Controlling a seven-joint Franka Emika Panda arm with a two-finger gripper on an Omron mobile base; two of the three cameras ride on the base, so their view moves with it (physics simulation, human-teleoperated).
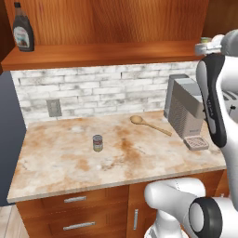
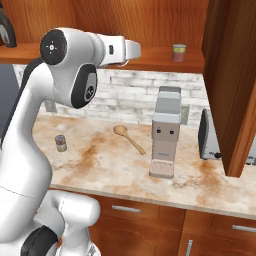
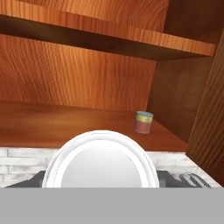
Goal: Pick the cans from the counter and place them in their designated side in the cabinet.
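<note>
An olive-grey can (image 1: 97, 142) (image 2: 61, 143) with a yellowish label stands upright on the beige mottled counter (image 1: 56, 158) (image 2: 100, 165), left of centre. My gripper (image 2: 134, 50) (image 3: 104, 181) is raised level with the cabinet shelf (image 1: 102, 53) (image 2: 155, 59) (image 3: 65, 124) and points along it. It is shut on a can whose round silver top (image 3: 100, 162) sits between the dark fingertips (image 3: 37, 181) in the hand view. The held can's sides are hidden. A small pinkish can with a green top (image 2: 178, 52) (image 3: 143, 122) stands on the shelf ahead, near the right wall.
A dark syrup bottle (image 1: 23, 32) (image 2: 6, 30) stands at the shelf's left end. On the counter lie a wooden spoon (image 1: 148, 124) (image 2: 129, 137), a grey coffee machine (image 1: 186, 109) (image 2: 165, 130) and a toaster (image 2: 210, 135). An open cabinet door (image 2: 230, 85) hangs at the right.
</note>
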